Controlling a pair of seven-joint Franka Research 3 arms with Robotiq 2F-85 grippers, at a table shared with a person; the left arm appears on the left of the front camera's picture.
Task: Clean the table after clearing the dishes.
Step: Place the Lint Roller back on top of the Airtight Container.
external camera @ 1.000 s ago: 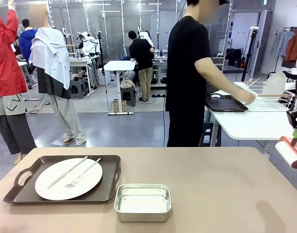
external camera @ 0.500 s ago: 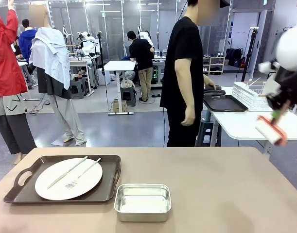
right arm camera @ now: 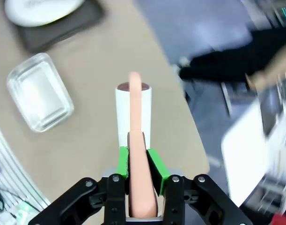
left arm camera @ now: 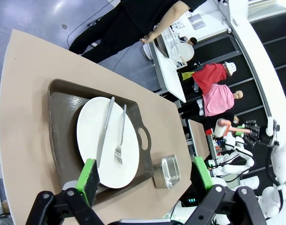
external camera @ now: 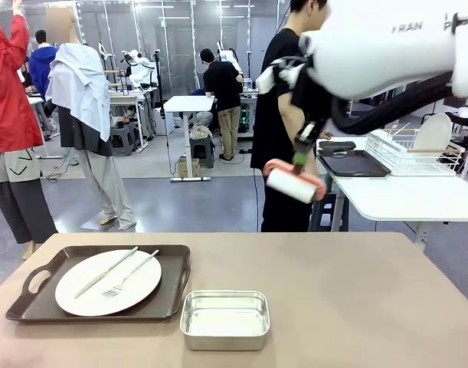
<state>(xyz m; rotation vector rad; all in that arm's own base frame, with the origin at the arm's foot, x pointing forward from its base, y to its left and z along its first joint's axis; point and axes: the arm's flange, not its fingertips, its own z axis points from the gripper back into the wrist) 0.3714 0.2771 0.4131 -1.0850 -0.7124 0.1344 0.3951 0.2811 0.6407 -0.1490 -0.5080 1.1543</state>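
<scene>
1. One plate [external camera: 138, 295] on its tray [external camera: 176, 276] sits at the tabletop's [external camera: 356, 307] left, uncleared.
2. Right pincer [right arm camera: 138, 161] grips a roller [external camera: 293, 184] by its handle; left pincer [left arm camera: 145, 176] gapes wide off to the side of the plate.
3. Next, probably: lower the roller to the tabletop.

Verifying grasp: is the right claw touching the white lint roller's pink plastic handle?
Touching. Right wrist view: the right claw has both green pads pressed against the pink plastic handle, no gap.
</scene>
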